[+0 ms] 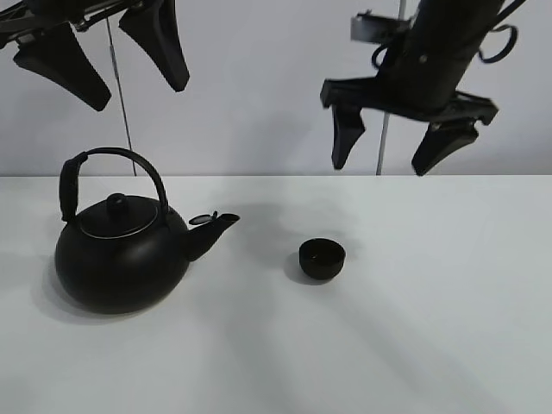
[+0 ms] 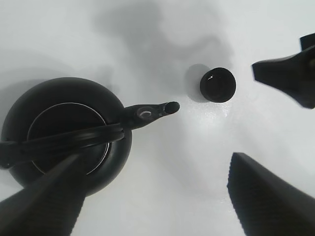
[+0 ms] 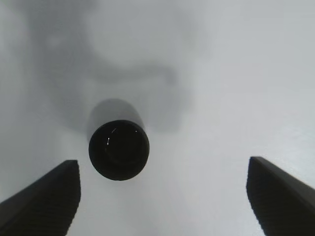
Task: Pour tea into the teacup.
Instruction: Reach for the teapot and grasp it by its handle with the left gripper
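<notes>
L fingers [image 1: 162, 41] cropped at frame top, R fingers [image 1: 347, 134] spread above teacup [image 1: 322, 259].

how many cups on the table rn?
1. The teacup stands upright on the table, right of the kettle, just past its spout and not touching it. No other cup shows in any view.

The kettle [image 1: 121, 259] on the left looks like black-coated metal, mostly matt with a soft sheen on the belly, plus a thin bright metallic ring round the lid [image 1: 118, 216]. The teacup [image 1: 322, 259] to its right is matt black outside but catches tiny glints inside, so it's a bit glossy in there. The table [image 1: 431, 345] is plain white, smooth and matt, and the left gripper [image 2: 160, 157] has matt black fingers [image 2: 266, 196] with a fine grainy texture.
</notes>
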